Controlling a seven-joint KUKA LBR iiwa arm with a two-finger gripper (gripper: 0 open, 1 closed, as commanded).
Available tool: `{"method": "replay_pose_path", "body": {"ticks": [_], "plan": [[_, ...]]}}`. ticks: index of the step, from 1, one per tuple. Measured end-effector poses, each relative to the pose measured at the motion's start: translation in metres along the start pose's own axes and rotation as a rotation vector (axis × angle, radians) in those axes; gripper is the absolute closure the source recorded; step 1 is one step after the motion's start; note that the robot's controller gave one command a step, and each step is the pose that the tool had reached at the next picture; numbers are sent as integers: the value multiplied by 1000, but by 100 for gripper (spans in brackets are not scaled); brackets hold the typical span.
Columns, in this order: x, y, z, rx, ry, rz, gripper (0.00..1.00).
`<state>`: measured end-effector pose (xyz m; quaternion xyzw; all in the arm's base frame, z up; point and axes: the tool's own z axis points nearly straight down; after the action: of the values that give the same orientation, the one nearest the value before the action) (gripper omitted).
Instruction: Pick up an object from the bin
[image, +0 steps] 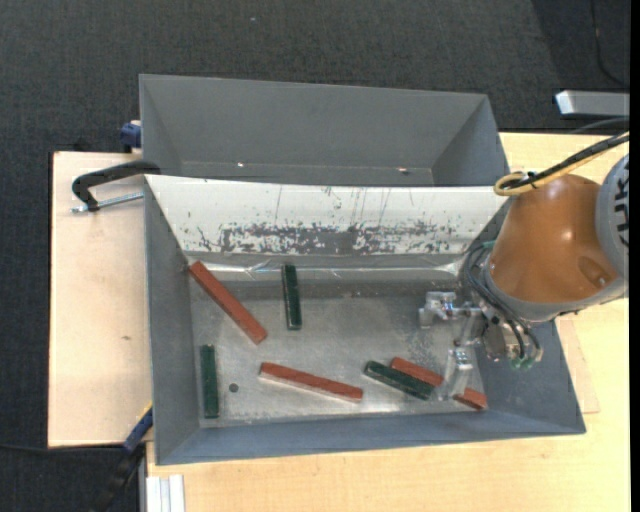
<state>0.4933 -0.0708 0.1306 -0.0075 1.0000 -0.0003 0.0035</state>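
Approach is what I'm reading as the step in hand; no grasp made yet. Hand (450, 338) is hanging low in the near right corner of the bin (168, 330), under the orange wrist cover (545, 245). Its two metal fingers (462, 368) are looking spread, with nothing sitting between them. One finger is pointing down over a red stick (470, 400) lying by the near wall; the other is sitting higher, over bare floor. Nearest candidates are lying just left of and under the hand: a dark green stick (392, 379) and that red stick (415, 373), side by side and touching or overlapping, can't tell which is on top. Whether the lower finger is touching either of the two, can't tell either. The rest are lying well apart from the hand: a long red stick (310, 382) mid-floor near the front, a green stick (208, 381) by the left wall, a red bar (228, 302) and a green stick (292, 297) toward the back. Next move, as I'm judging it: pick one stick, shift so the fingers are straddling its narrow width, drop to the floor, then close. The paired sticks are risking a double grab or a slip. The right end of the paired red stick is sitting close to the wall, so clearance is looking poor there.
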Motion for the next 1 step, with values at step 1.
{"method": "replay_pose_path", "body": {"ticks": [1], "plan": [[-3, 1, 32, -2, 10, -19, 0]]}}
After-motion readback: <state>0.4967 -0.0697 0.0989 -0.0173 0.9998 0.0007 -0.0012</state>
